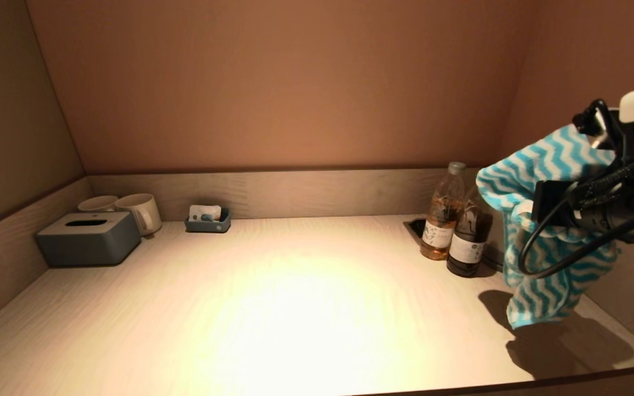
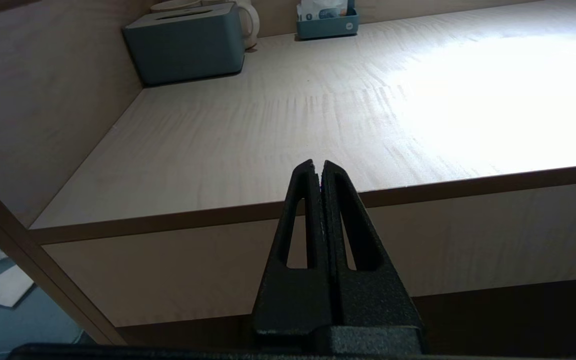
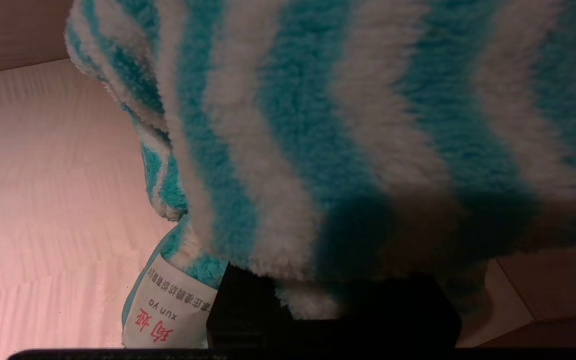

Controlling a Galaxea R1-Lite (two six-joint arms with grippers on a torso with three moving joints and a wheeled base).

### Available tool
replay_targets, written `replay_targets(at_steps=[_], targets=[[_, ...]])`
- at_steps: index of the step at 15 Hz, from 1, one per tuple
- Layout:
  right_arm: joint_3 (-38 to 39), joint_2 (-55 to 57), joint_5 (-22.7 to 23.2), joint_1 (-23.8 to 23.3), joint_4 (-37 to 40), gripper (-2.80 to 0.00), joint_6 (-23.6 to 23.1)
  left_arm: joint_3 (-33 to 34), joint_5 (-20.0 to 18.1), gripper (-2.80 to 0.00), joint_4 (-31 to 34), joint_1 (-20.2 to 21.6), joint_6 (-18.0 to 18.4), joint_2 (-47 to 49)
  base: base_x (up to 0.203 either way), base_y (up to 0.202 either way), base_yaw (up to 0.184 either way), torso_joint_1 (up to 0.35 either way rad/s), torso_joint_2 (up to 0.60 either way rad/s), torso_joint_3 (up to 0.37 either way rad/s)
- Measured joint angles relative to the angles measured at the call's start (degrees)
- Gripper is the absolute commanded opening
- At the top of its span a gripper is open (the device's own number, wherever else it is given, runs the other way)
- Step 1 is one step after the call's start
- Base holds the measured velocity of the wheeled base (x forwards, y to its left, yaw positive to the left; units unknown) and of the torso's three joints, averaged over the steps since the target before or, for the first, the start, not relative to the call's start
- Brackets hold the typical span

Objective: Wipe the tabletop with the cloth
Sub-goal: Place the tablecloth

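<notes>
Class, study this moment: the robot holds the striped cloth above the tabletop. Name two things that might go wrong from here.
1. The cloth hangs from the right gripper beside two bottles; a sweep towards them might topple them.
2. The cloth drapes over the gripper's fingers, so it might bunch up on the tabletop and wipe poorly.

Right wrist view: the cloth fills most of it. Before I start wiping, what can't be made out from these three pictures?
- Right end effector: its fingers, buried in the cloth in the head and right wrist views.
- Bottle labels: print too small, head view.
- Dark recess in the tabletop: half hidden behind the bottles.
- Second mug: mostly behind the tissue box.
</notes>
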Motion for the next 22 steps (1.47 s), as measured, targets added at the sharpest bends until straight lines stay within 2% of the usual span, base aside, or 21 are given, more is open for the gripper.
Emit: replay_targets(at_steps=[2, 8, 14, 17, 22], targets=[[2.57, -1.1, 1.59, -4.37, -0.05, -2.8, -0.61, 0.0, 0.01, -2.8, 0.02, -0.02, -0.01, 0.0, 0.0, 0.0, 0.0, 0.0, 0.0, 0.0], [6.09, -1.27, 4.54, -11.15, -0.13, -2.8, -0.78, 0.0, 0.0, -2.8, 0.02, 0.0, 0.02, 0.0, 0.0, 0.0, 0.0, 0.0, 0.0, 0.0], [6.98, 9.5, 7.64, -19.07, -4.84, -2.8, -2.1, 0.0, 0.01, -2.8, 0.02, 0.0, -0.01, 0.0, 0.0, 0.0, 0.0, 0.0, 0.0, 0.0], [7.2, 14.84, 8.62, -21.75, -9.11, -2.8, -2.36, 0.0, 0.01, -2.8, 0.02, 0.0, -0.01, 0.0, 0.0, 0.0, 0.0, 0.0, 0.0, 0.0], [7.22, 17.91, 8.73, -22.39, -12.28, -2.8, -2.66, 0.0, 0.0, -2.8, 0.02, 0.0, 0.01, 0.0, 0.0, 0.0, 0.0, 0.0, 0.0, 0.0]])
